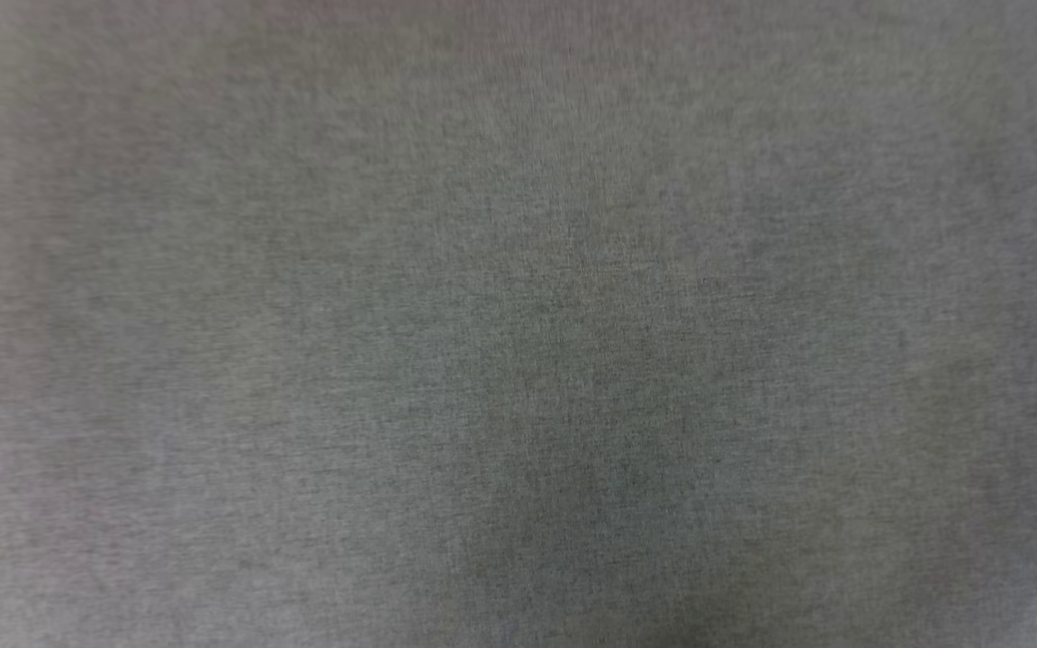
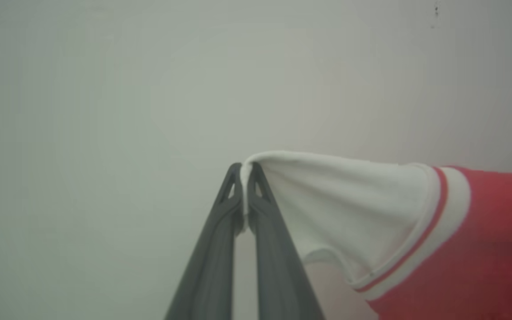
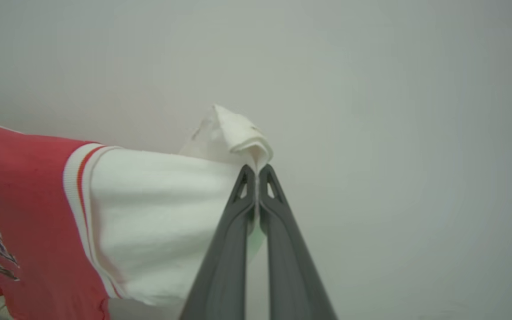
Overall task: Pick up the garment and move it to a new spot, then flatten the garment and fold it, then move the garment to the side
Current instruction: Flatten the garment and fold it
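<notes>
The garment [image 2: 482, 231], a red jersey T-shirt with white sleeves and red-white striped trim, hangs between my two grippers. In the left wrist view my left gripper [image 2: 245, 171] is shut on the tip of a white sleeve, and the cloth stretches off to the right. My right gripper [image 3: 256, 171] is shut on the other white sleeve of the garment [image 3: 158, 213], a bunch of cloth poking out above its fingertips. Dark letters show on the red chest at that view's lower left.
A plain pale wall or surface lies behind the garment in both wrist views. The head view looks close onto blurred grey fabric [image 1: 518, 324].
</notes>
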